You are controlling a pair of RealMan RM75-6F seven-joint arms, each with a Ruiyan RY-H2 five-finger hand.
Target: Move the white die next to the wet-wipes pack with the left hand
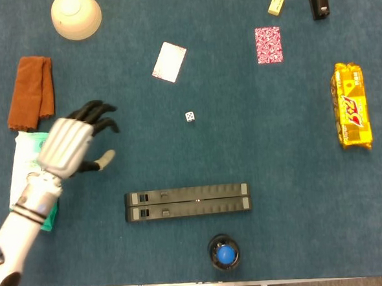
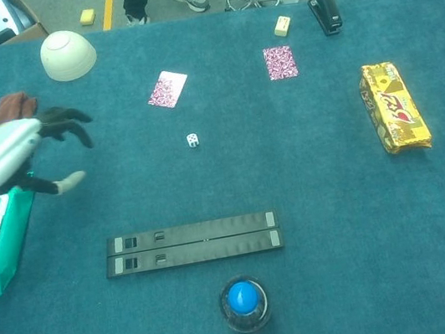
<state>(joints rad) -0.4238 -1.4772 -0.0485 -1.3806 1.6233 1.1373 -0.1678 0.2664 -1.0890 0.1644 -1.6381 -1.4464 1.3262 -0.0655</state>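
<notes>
The empty, spread left hand (image 1: 68,145) at frame left should reach right and pinch the white die (image 1: 190,116) squarely at centre.
</notes>
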